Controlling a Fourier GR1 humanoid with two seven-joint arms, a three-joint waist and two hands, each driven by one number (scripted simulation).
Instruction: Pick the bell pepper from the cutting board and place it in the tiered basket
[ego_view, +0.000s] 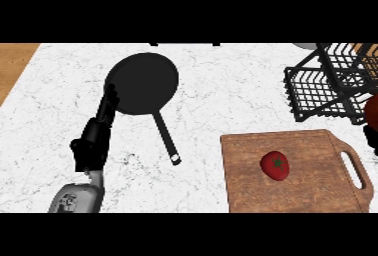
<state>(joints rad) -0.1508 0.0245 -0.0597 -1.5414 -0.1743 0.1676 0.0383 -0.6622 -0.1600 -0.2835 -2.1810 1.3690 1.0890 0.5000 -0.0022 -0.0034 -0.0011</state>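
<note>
Bell pepper (275, 165), red w/ green stalk, lies on the cutting board (295, 196), about in the middle of it, a little toward the board's far edge. Nothing touches it. The board is wood and sits at the near right corner of the bench (221, 100); its handle slot is on the right side.

Tiered basket (328, 85), black wire, stands at the far right corner of the bench, beyond the board and apart from it.

L hand (94, 137) is at the left part of the bench and it is open: fingers straight, pointing to the far edge. The fingertips overlap the left rim of a black pan (142, 82); if they touch it, I cannot tell. The pan handle points to the near edge and ends between the L hand and the board.

R hand (368, 140): only a black bit shows at the bench right edge, just beside the board's far right corner. Open or closed, I cannot tell. Above it a dark red round thing (372, 111) is cut by the view.
</note>
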